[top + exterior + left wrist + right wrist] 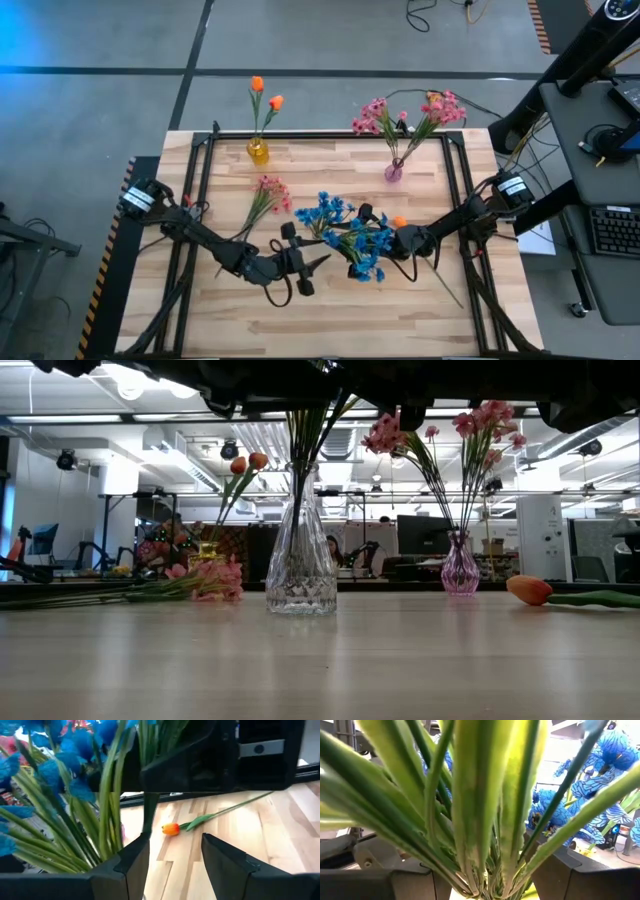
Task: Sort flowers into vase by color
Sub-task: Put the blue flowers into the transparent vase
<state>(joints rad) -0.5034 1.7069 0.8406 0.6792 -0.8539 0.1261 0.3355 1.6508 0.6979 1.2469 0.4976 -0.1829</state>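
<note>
A bunch of blue flowers (345,235) stands with its green stems in a clear glass vase (300,565) at mid-table. My right gripper (358,243) reaches in from the right and is shut around those stems above the vase. My left gripper (310,262) hovers open just left of the vase and touches nothing. An orange tulip (398,222) lies flat on the table to the right of the vase. A pink spray (268,192) lies flat to the left. My right gripper holds the blue flowers by their bundled green stems (480,870), pinched between the two fingers (555,870). The fingers come level from the table's right, across the stalks. The stalks stand upright with their lower ends in the clear vase (300,510) and fan out past the fingers.
A yellow vase (258,151) with orange tulips stands at the far edge on the left, and a pink vase (393,172) with pink flowers at the far edge on the right. A black frame (200,180) runs along the table's sides. The near half of the table (330,320) is bare wood.
</note>
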